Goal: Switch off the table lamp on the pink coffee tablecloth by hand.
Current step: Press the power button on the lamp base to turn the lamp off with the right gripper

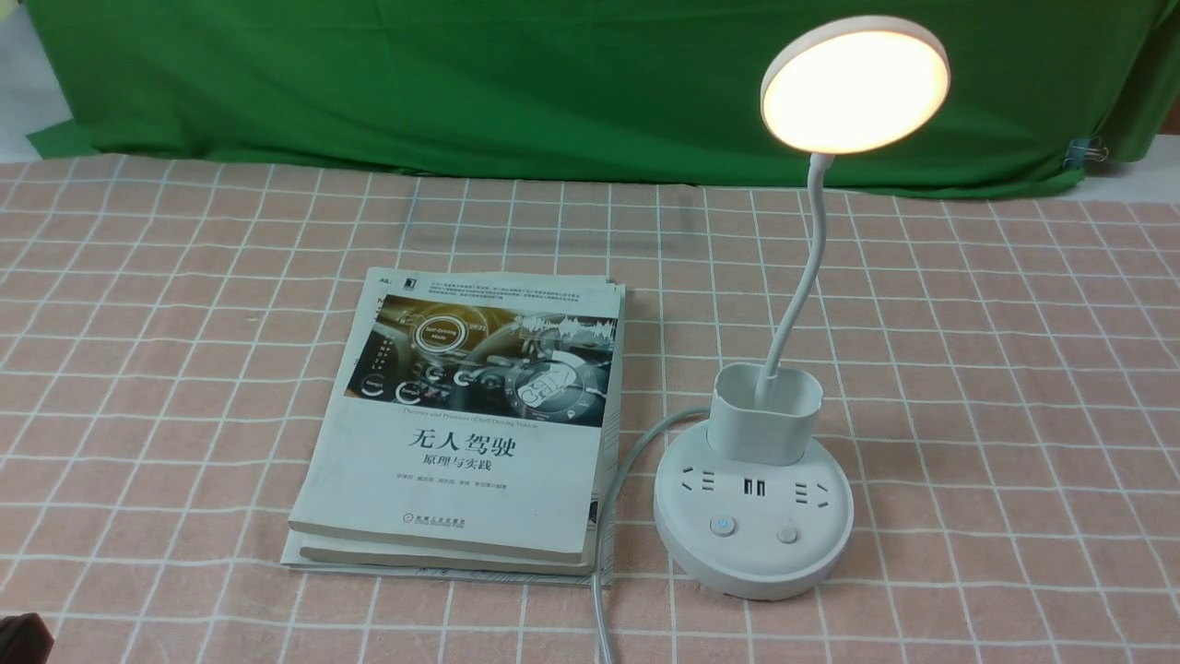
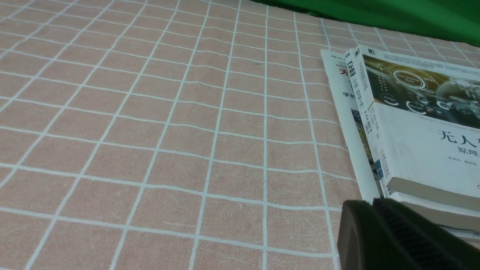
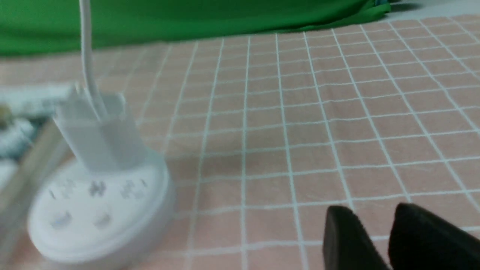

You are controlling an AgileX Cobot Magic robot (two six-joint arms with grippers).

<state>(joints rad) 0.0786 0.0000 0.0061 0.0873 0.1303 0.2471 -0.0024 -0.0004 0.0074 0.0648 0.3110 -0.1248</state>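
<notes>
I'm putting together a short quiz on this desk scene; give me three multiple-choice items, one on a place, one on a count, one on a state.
1. Where does the stack of books lie?
A. To the right of the lamp base
B. To the left of the lamp base
C. On top of the lamp base

2. How many round buttons are on the lamp base?
A. Two
B. Four
C. Five

3. What state is the lamp head in?
A. Folded down onto the cloth
B. Dark
C. Lit

Key:
1. B: the front view shows the books left of the lamp base.
2. A: one button sits beside another, both below the sockets.
3. C: the lamp head glows bright warm white.
</notes>
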